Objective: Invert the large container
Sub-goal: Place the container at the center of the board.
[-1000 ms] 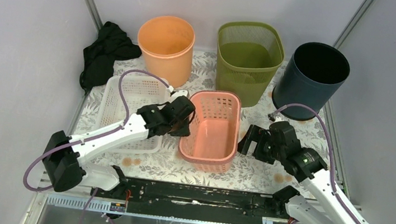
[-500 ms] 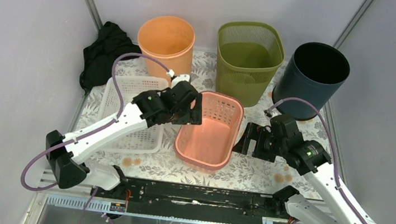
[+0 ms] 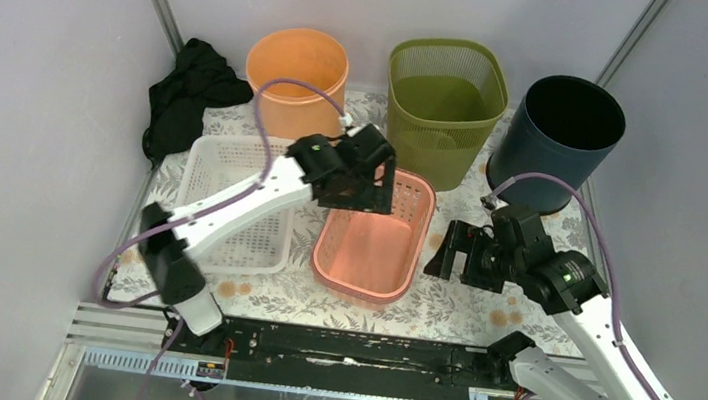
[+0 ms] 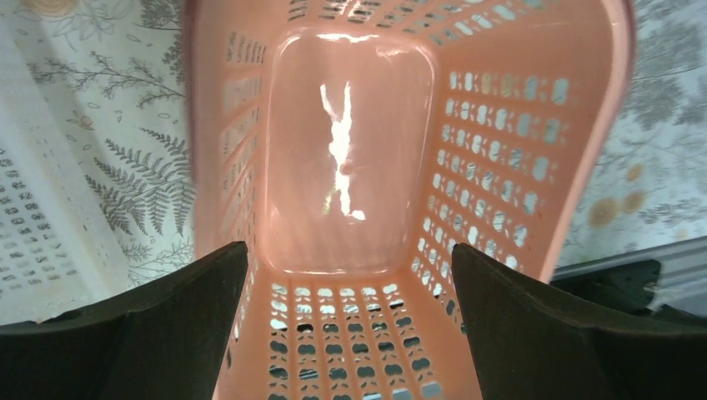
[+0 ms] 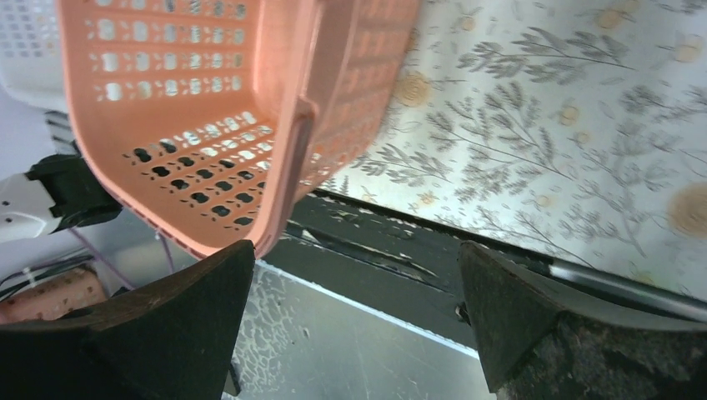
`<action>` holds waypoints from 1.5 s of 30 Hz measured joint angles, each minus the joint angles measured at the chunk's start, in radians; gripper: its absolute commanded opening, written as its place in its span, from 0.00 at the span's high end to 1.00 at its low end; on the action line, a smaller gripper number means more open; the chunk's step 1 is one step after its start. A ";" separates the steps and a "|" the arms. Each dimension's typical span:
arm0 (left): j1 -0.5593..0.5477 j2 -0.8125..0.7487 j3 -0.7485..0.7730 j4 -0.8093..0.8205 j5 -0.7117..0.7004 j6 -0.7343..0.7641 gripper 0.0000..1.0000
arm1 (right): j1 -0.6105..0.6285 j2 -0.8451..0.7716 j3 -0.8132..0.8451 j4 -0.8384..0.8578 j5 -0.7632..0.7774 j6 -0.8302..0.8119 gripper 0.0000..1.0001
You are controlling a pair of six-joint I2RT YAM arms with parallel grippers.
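Now, my left gripper (image 3: 364,183) hovers over far end of pink basket (image 3: 369,252), fingers spread wide, nothing clamped. Wrist view looks straight down into basket's bare inside. Basket sits mouth up, mid-table on floral table (image 3: 458,308), just right of white basket (image 3: 230,196). My right gripper (image 3: 454,257) hovers high, just right of pink basket, fingers also wide apart, holding nothing. Orange bin (image 3: 295,78), green mesh bin (image 3: 445,100), dark bin (image 3: 559,133) stand along far edge.
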 measured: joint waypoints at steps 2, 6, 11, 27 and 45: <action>-0.005 0.081 0.044 -0.021 0.013 0.010 0.00 | 0.000 0.002 0.024 -0.047 0.033 0.002 0.01; -0.023 0.207 0.147 -0.029 0.019 0.039 0.00 | 0.000 0.006 0.060 -0.071 0.092 0.011 0.00; -0.041 0.208 0.159 -0.029 0.014 0.061 0.00 | 0.000 -0.030 0.024 -0.060 0.128 0.032 0.00; -0.177 0.253 0.294 -0.008 0.123 0.063 0.02 | 0.000 -0.161 -0.030 -0.072 0.175 0.042 0.00; -0.231 0.477 0.426 -0.046 0.097 0.059 0.06 | 0.000 -0.281 -0.031 -0.059 0.214 -0.030 0.01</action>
